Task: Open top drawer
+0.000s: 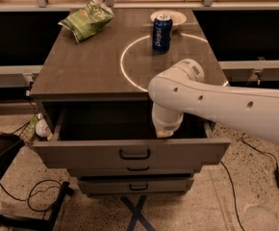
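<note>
The top drawer (pixel 82 153) is standing pulled out from the cabinet (pixel 82 76) toward the near side, its dark handle (pixel 134 154) facing front. The gripper (pixel 166 130) is hanging inside the drawer's right part, just behind the front panel; it is closed. A blue can (pixel 162 32) is standing on the cabinet's far right.

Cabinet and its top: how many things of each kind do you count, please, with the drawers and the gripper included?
drawers: 3 (top drawer pulled open, middle drawer, bottom drawer)
chip bag: 1
can: 1
plate: 1
gripper: 1, reaching down into the open top drawer
Total: 7
</note>
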Controlling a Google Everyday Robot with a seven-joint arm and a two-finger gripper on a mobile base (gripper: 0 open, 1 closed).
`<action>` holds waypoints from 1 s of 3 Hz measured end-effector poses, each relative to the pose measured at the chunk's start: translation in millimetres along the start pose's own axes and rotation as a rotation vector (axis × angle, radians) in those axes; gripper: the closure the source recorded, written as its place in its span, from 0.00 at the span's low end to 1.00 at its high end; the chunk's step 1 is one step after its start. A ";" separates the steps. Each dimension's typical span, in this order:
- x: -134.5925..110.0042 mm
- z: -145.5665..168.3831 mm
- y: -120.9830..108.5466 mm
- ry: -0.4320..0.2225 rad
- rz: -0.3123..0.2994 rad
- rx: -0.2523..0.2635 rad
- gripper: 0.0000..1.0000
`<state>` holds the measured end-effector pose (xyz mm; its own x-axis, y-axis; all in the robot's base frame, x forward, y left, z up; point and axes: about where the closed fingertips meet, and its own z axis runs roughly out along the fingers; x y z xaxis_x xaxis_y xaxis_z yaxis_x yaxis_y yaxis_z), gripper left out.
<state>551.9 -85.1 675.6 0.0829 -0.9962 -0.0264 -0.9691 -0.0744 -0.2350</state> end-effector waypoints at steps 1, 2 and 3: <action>3.0 26.6 28.2 -0.051 0.024 -0.069 1.00; 2.9 25.8 27.4 -0.052 0.024 -0.069 1.00; 1.5 19.9 65.4 -0.098 0.048 -0.111 1.00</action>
<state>493.2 -90.6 640.9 0.0524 -0.9900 -0.1312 -0.9918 -0.0363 -0.1226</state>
